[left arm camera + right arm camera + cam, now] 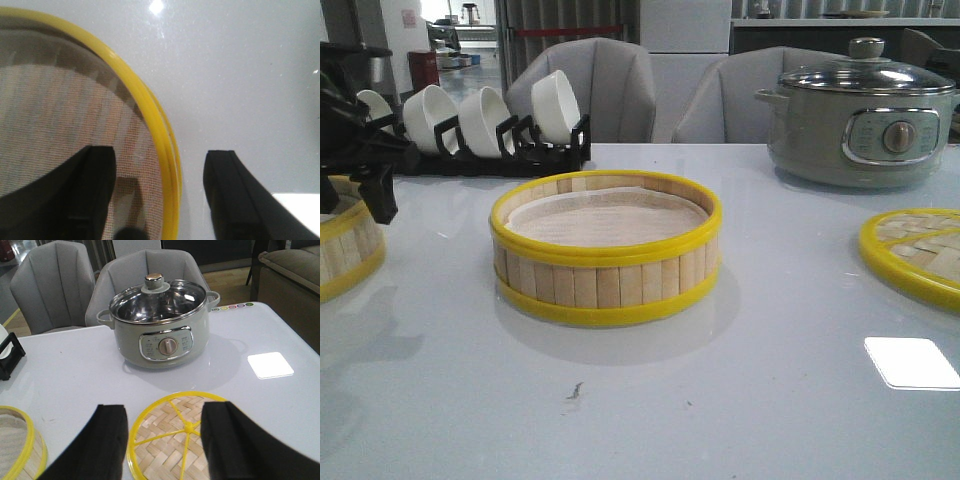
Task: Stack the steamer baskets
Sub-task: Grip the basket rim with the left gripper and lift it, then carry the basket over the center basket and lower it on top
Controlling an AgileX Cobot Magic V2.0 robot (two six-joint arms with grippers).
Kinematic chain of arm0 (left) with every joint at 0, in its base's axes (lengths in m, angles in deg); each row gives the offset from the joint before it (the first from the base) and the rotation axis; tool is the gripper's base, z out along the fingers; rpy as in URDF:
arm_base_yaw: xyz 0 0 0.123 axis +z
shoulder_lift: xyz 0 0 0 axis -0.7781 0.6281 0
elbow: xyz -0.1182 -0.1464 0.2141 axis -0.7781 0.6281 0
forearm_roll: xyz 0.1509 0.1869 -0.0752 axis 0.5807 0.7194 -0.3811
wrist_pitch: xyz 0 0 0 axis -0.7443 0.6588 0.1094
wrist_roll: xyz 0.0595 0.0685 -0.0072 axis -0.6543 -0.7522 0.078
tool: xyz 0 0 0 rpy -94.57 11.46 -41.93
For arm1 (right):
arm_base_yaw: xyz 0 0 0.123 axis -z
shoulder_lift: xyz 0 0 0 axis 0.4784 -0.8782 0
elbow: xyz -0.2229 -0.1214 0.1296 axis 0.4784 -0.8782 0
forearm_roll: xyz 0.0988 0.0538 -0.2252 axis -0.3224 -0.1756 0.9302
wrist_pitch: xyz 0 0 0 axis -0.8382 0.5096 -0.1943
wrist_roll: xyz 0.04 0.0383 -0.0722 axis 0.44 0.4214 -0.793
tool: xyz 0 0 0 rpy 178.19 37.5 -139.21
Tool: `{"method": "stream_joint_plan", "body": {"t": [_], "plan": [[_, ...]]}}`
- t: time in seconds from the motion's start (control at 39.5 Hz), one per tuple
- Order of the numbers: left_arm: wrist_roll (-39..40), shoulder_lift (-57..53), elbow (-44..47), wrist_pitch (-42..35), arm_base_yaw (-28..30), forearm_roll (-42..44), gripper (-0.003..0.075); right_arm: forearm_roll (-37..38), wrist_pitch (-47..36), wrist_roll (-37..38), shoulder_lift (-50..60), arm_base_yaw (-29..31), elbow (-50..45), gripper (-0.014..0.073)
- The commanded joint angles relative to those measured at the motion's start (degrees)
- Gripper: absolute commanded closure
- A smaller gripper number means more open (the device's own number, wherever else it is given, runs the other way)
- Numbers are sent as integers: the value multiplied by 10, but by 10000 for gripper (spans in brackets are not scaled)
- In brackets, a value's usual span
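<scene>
One steamer basket (605, 250) stands in the middle of the table, with pale slats, yellow rims and a paper liner inside. The second basket (342, 250) is cut off at the left edge. My left gripper (370, 185) hangs over it. In the left wrist view the left gripper (160, 156) is open and straddles that basket's yellow rim (150, 107): one finger is over the liner, the other outside over the table. My right gripper (165, 412) is open and empty above the flat woven lid (172, 440); it does not show in the front view.
The woven lid (918, 250) lies at the right edge. A grey-green electric pot (860, 120) with a glass lid stands at the back right. A black rack of white bowls (490, 125) stands at the back left. Grey chairs are behind the table.
</scene>
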Motion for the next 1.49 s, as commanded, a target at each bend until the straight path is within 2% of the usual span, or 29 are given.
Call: {"method": "stream_joint_plan", "body": {"t": [0.0,0.08,0.15,0.28,0.33,0.41,0.63,0.84,1.11,1.29,1.47], "plan": [[2,-14,-19,-14,-2,3,276,3,-47,-4,-1,0,23,151],[2,-12,-19,-7,-2,3,291,3,-48,-4,-1,0,23,151],[2,-12,-19,-8,-2,3,370,3,-53,-4,-1,0,23,151],[2,-21,-19,-7,-2,3,657,3,-64,-4,-1,0,23,151],[2,-28,-19,-7,-2,3,609,3,-68,-4,-1,0,23,151],[2,-41,-25,-4,-5,3,633,3,-70,-4,-1,0,23,151],[2,-80,-96,33,-52,8,632,3,-73,-4,-1,0,23,151],[-32,-82,-190,105,-153,4,632,3,-73,-4,-1,0,23,151],[-44,-74,-212,85,-298,-7,632,3,-73,-4,-1,0,23,151],[-44,-50,-212,79,-357,-7,632,3,-72,-4,-1,0,23,151],[-44,-24,-219,63,-380,-9,632,3,-68,-4,-1,0,23,151]]}}
